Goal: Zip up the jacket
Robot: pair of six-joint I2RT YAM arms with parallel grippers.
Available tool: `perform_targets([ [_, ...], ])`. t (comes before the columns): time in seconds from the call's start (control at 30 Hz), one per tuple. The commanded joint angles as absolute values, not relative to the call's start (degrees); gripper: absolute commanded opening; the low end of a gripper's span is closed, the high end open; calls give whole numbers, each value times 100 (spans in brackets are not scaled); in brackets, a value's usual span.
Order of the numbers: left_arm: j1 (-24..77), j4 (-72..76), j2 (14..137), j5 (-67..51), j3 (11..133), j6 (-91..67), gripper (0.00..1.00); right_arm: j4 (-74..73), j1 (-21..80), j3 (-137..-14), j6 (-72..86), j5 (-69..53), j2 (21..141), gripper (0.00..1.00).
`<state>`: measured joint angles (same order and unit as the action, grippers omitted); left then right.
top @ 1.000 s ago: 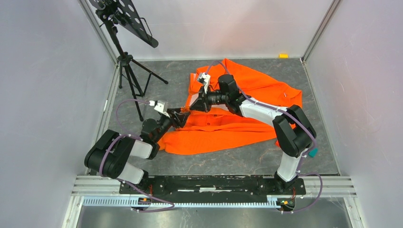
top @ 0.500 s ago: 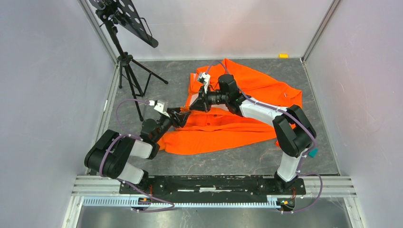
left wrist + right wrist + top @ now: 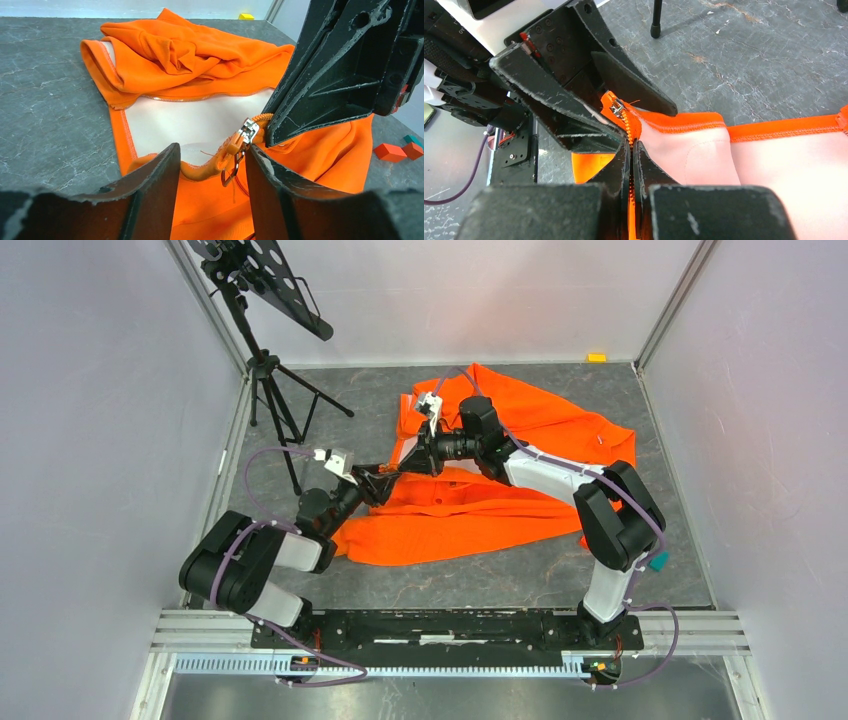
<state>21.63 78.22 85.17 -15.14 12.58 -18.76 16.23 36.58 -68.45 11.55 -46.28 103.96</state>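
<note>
The orange jacket [image 3: 530,420] lies spread on the grey table, its pale lining [image 3: 190,120] showing. My left gripper [image 3: 380,480] is open; its fingers [image 3: 160,175] stand either side of the jacket's bottom corner, where the metal zipper slider [image 3: 247,131] and its hanging pull [image 3: 229,172] sit. My right gripper [image 3: 408,466] is shut on the zipper edge [image 3: 630,130] just behind the slider [image 3: 616,107]. Its black fingers [image 3: 325,75] fill the upper right of the left wrist view. The left fingers [image 3: 559,105] show in the right wrist view.
A black music stand on a tripod [image 3: 265,365] stands at the back left. A yellow block [image 3: 597,357] lies at the back wall. Orange blocks [image 3: 392,151] and a teal block [image 3: 658,561] lie at the right. Enclosure walls surround the table.
My left gripper has barely moved, and the gap between the two grippers is unchanged. The jacket has not otherwise moved.
</note>
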Motion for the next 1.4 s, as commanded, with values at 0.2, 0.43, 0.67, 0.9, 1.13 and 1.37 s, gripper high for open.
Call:
perform_targets([
  [0.2, 2172, 7730, 8082, -1163, 1130, -1993, 18, 1783, 3665, -6971, 1035, -4641, 10397, 0],
  [0.43, 2171, 4078, 6707, -996, 1756, -2430, 2, 1613, 3665, -6898, 828, -4263, 10414, 9],
  [0.67, 2173, 3551, 6459, -1192, 1702, -2848, 2, 1618, 3664, -6895, 775, -4113, 10474, 29],
  [0.9, 2174, 2885, 7172, -1456, 2061, -3417, 2, 849, 3597, -7439, -471, -2045, 10477, 46],
  [1.13, 2174, 2284, 7767, -1909, 2629, -3421, 2, 16, 3445, -9211, -1511, -1411, 11641, 52],
  [1.37, 2178, 2276, 7890, -1926, 2698, -3557, 2, -296, 3339, -10342, -1923, -1783, 12526, 54],
])
